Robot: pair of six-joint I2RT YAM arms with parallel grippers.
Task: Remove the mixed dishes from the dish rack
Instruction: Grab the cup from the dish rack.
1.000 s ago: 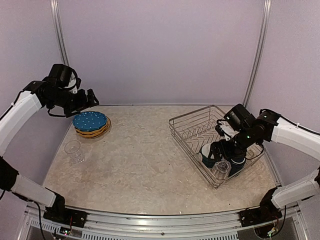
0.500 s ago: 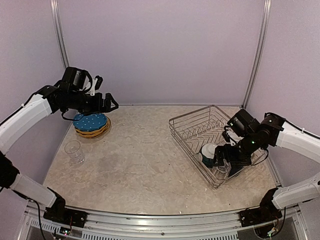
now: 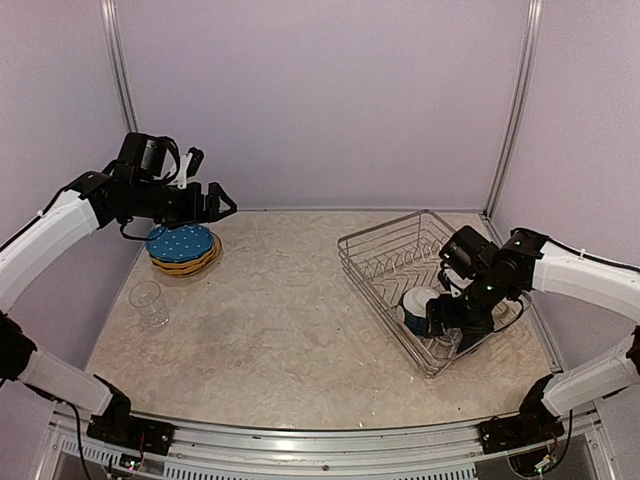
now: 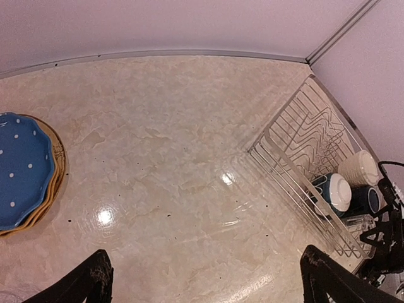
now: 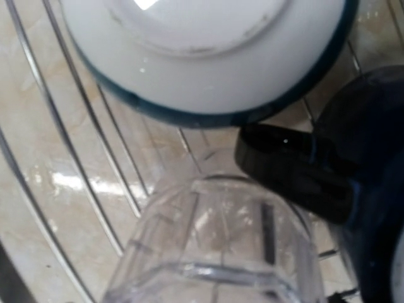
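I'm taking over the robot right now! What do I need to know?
Left pincer: open, empty, held above the table near the plate stack.
Right pincer: down in the dish rack at the rack glass. One finger is beside it; I cannot tell if it is gripped.
Done: the blue dotted plate lies on the orange plates, and the table glass stands near them, on the left side.
Left to do: the rack glass, teal bowl, navy mug and cream mug are all in the rack.
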